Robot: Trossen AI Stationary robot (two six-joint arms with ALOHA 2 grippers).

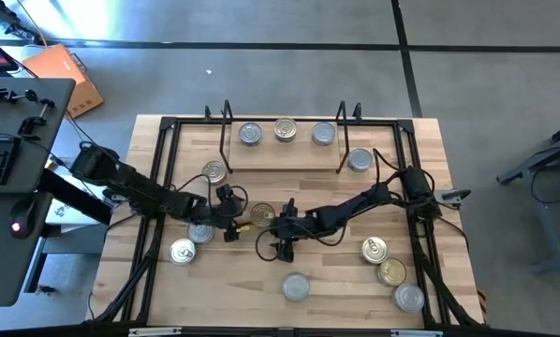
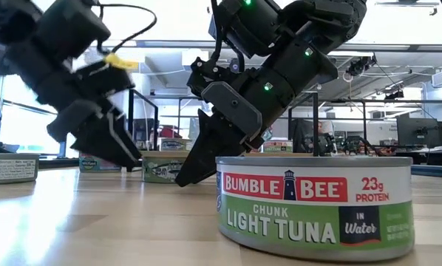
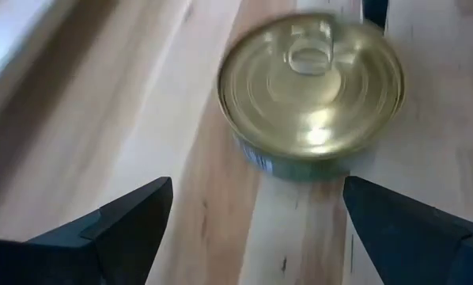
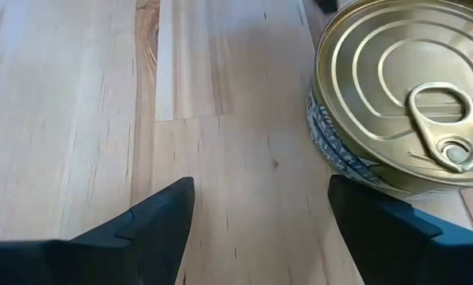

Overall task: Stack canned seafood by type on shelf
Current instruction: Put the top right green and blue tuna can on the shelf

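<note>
Left gripper wide open, empty, low over the table's middle, gold ring-pull tin lying on the wood just ahead of its fingers, untouched. Right gripper also spread, holding nothing, close beside the same gold-topped tin resting on the table, off to one side of the jaws. Three tins abreast on the shelf at the far edge.
</note>
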